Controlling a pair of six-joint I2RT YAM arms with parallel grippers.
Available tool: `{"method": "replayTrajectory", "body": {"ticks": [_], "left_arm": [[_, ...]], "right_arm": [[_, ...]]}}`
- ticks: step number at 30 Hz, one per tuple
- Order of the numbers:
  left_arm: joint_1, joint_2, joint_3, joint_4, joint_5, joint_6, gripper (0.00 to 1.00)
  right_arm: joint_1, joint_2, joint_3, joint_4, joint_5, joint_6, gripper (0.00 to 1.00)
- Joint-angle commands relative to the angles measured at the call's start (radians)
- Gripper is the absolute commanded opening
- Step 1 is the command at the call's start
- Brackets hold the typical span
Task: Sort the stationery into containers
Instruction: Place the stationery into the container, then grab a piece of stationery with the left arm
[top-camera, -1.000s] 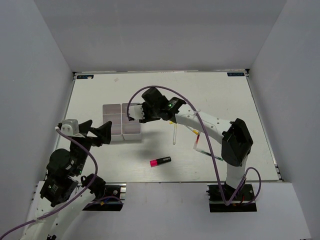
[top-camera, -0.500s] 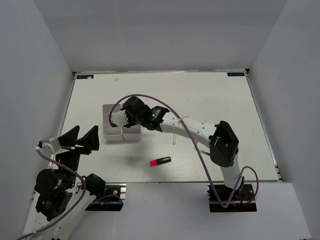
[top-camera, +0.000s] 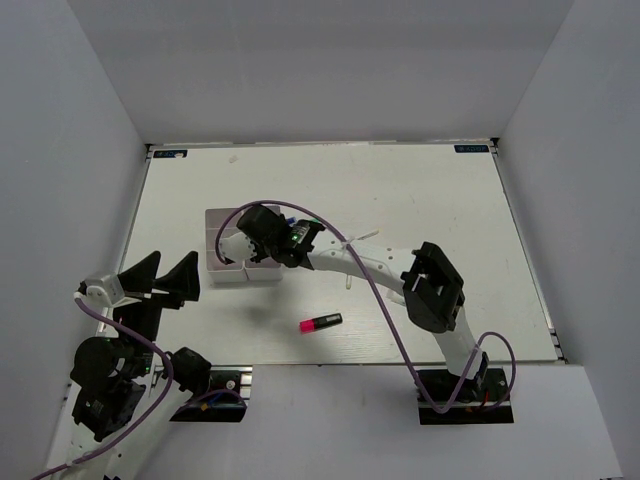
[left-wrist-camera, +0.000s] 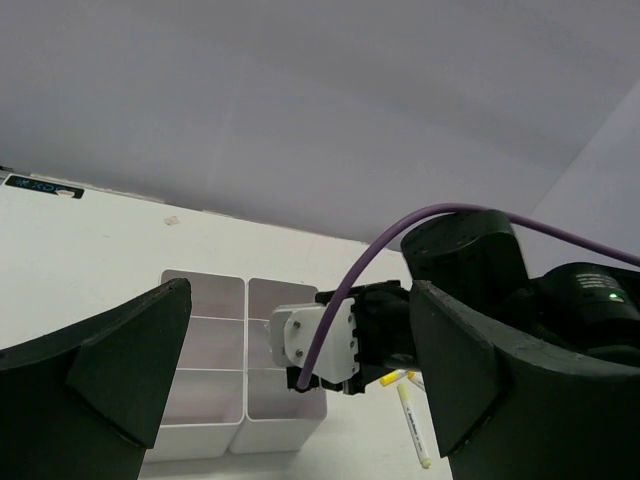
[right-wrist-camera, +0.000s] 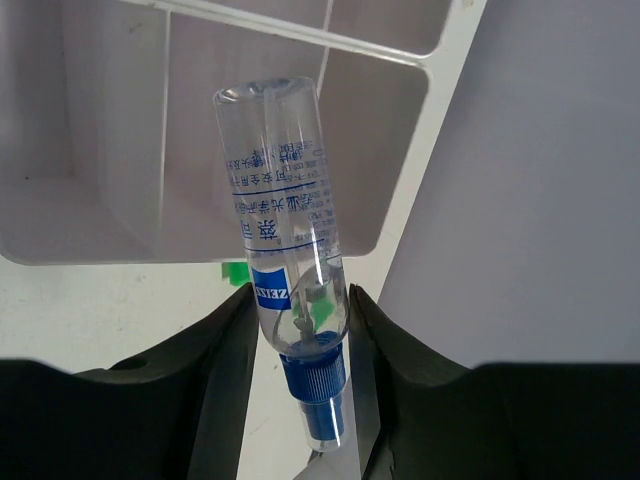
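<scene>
My right gripper reaches left over the white divided tray. It is shut on the clear blue-capped tube, held by its neck with the blue cap toward the wrist and the clear end over a tray compartment. The left wrist view shows that gripper hanging above the tray's near right compartment. My left gripper is open and empty, left of the tray and apart from it. A black highlighter with a pink cap lies on the table near the front.
A white pen with a yellow tip lies right of the tray, partly under the right arm. A small green piece shows just past the tray's edge. The right arm's purple cable loops over the table. Grey walls enclose the table.
My right gripper has moved left with the tube over the tray. My left arm has drawn back toward the near left.
</scene>
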Motion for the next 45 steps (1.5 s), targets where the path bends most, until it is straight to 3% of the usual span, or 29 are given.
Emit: {"method": "replayTrajectory", "body": {"ticks": [1,9,17,20,29,34,35,38,41,43,45], "left_arm": [[0.004,0.013,-0.003,-0.003,0.015,-0.002,1.0],[0.004,0.013,-0.003,-0.003,0.015,-0.002,1.0],[0.004,0.022,-0.003,-0.003,0.015,-0.002,1.0],[0.004,0.022,-0.003,-0.003,0.015,-0.002,1.0],[0.004,0.022,-0.003,-0.003,0.015,0.008,1.0],[0.004,0.059,-0.012,0.017,0.107,0.017,1.0],[0.004,0.07,-0.012,0.017,0.126,0.026,0.98],[0.004,0.131,-0.012,0.026,0.181,0.026,0.91],[0.004,0.179,-0.003,0.026,0.227,0.044,0.55],[0.004,0.188,-0.003,0.026,0.267,0.054,0.2],[0.004,0.217,-0.003,0.026,0.276,0.054,0.16]], "right_arm": [[0.0,0.021,0.05,-0.023,0.048,-0.04,0.0],[-0.002,0.043,0.044,-0.052,0.088,-0.076,0.03],[0.0,0.046,0.029,-0.045,0.106,-0.089,0.54],[0.006,0.043,0.029,-0.037,0.109,-0.091,0.63],[0.018,-0.014,0.007,0.0,0.111,-0.079,0.67],[0.007,-0.121,-0.005,-0.061,0.042,0.039,0.57],[0.004,-0.155,-0.004,-0.08,-0.028,0.061,0.54],[-0.048,-0.256,-0.051,-0.158,-0.208,0.211,0.27],[-0.098,-0.379,-0.187,-0.178,-0.418,0.277,0.1],[-0.13,-0.457,-0.321,-0.183,-0.547,0.291,0.1],[-0.144,-0.487,-0.398,-0.197,-0.685,0.293,0.19]]}}
